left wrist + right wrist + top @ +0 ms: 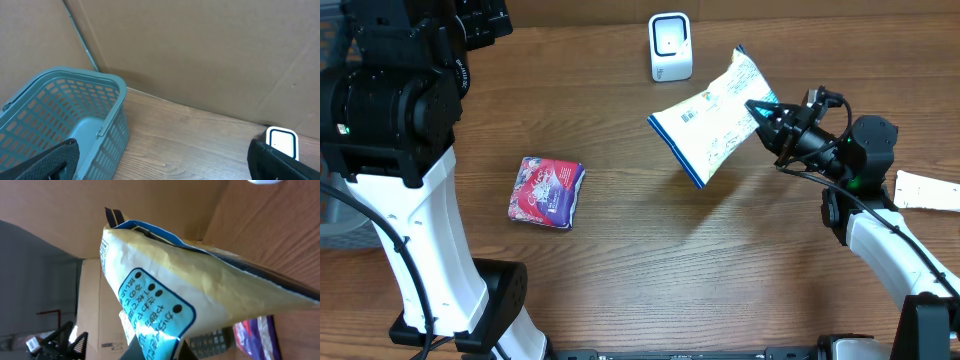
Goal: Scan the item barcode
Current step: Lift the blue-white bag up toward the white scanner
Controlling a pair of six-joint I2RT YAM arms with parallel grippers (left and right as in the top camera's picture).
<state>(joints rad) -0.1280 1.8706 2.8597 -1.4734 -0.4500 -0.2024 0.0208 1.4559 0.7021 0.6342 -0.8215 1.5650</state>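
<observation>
My right gripper (761, 117) is shut on one end of a white and blue snack bag (713, 122), which hangs tilted in the air above the table. Printed text and a small barcode patch (689, 115) show on its upper face. The white scanner (670, 47) stands upright at the back of the table, just beyond the bag's far end. In the right wrist view the bag (165, 275) fills the frame, pinched between my right gripper's (159, 352) fingers at the bottom. My left gripper (165, 167) is open and holds nothing, with the scanner (281, 141) beside its right finger.
A pink and purple packet (547, 191) lies flat on the wooden table left of centre. A teal plastic basket (65, 115) sits by the cardboard wall under my left gripper. A white paper (930, 190) lies at the right edge.
</observation>
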